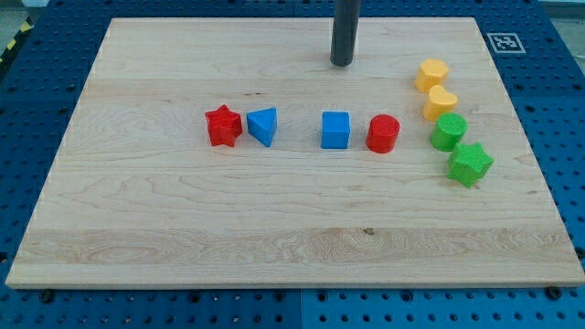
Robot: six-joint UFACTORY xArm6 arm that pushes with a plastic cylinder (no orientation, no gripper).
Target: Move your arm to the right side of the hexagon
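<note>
A yellow hexagon (431,73) sits at the view's upper right on the wooden board (183,228). Just below it lie a yellow heart-shaped block (441,102), a green round block (449,132) and a green star (470,164), in a column. My tip (342,63) is the lower end of a dark rod coming down from the view's top centre. It stands well to the left of the yellow hexagon and above the blue cube (335,130), touching no block.
A row across the board's middle holds a red star (223,125), a blue triangular block (263,125), the blue cube and a red cylinder (383,133). A blue perforated table (558,91) surrounds the board. A marker tag (504,41) lies at the top right.
</note>
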